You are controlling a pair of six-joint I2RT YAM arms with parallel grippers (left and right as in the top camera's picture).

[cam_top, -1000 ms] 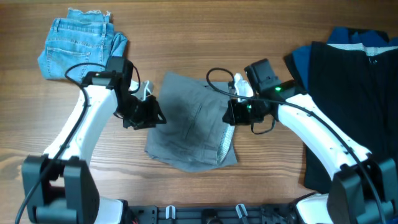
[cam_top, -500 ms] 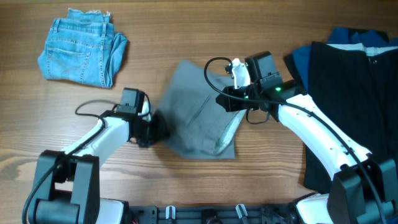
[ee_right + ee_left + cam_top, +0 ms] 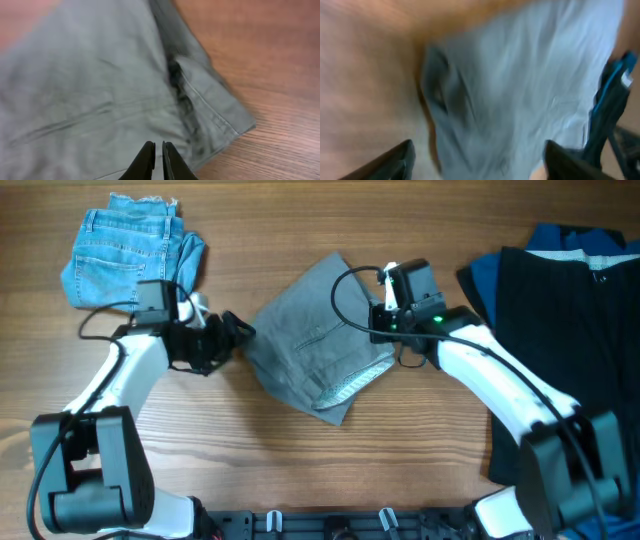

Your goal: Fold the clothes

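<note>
The clothes, grey shorts (image 3: pixel 315 350), lie crumpled and turned at an angle in the middle of the table, with a pale inner hem showing at their lower right. My left gripper (image 3: pixel 238 335) is open just off their left edge. In the left wrist view the blurred grey shorts (image 3: pixel 520 90) fill the space ahead of the wide-apart left gripper (image 3: pixel 477 162). My right gripper (image 3: pixel 375 332) is shut over the shorts' right edge. In the right wrist view its tips (image 3: pixel 157 150) point down at the flat grey cloth (image 3: pixel 90 100), and I see nothing pinched between them.
Folded light-blue denim shorts (image 3: pixel 130 255) lie at the back left, behind the left arm. A large black garment (image 3: pixel 570 350) over a blue one (image 3: pixel 490 280) covers the right side. Bare wooden table (image 3: pixel 300 470) runs along the front.
The left gripper has let go of the shorts' left edge, opened and drawn back up-left. The shorts have turned and shifted toward the back right. The right gripper has stayed shut at their right edge.
</note>
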